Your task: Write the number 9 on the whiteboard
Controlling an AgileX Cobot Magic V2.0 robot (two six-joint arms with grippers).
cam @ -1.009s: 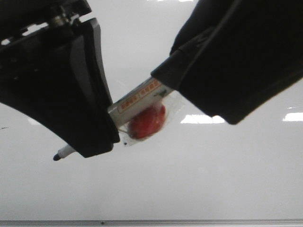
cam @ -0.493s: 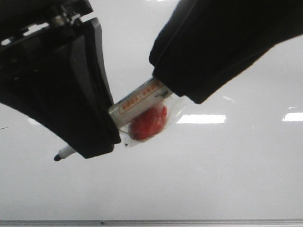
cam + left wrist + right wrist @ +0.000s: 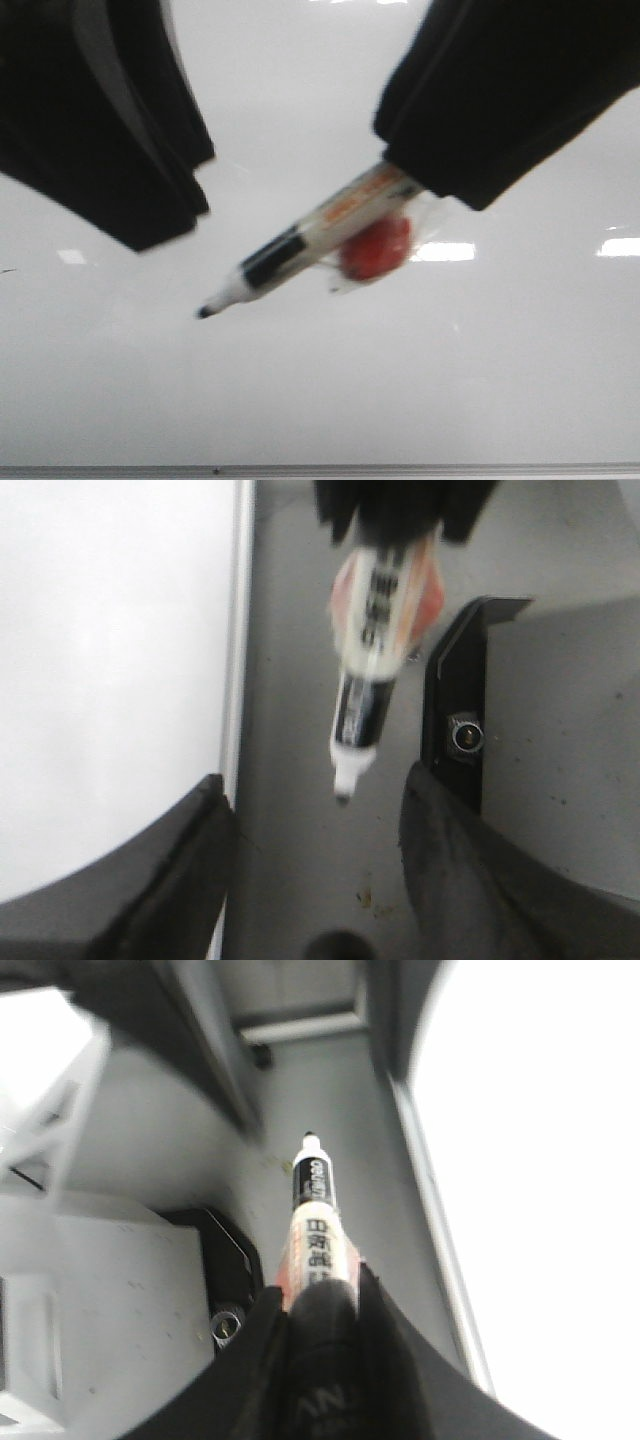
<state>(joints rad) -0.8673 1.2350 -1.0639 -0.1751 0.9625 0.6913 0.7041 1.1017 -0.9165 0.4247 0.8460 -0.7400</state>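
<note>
R pincer (image 3: pixel 415 185) gripping marker (image 3: pixel 300 248), cap off; L pincer (image 3: pixel 315 870) hanging open, empty — whiteboard (image 3: pixel 320 400) blank. Bringing tip down gently, light pressure.

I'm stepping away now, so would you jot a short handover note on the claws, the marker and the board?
Right claw: shut on the marker, uncapped, tip pointing out.
Left claw: open, holding nothing, facing the marker tip.
Whiteboard: below both arms; no digit visible in the part that shows.
Done: marker is in the right claw.
Left: write the 9.
</note>
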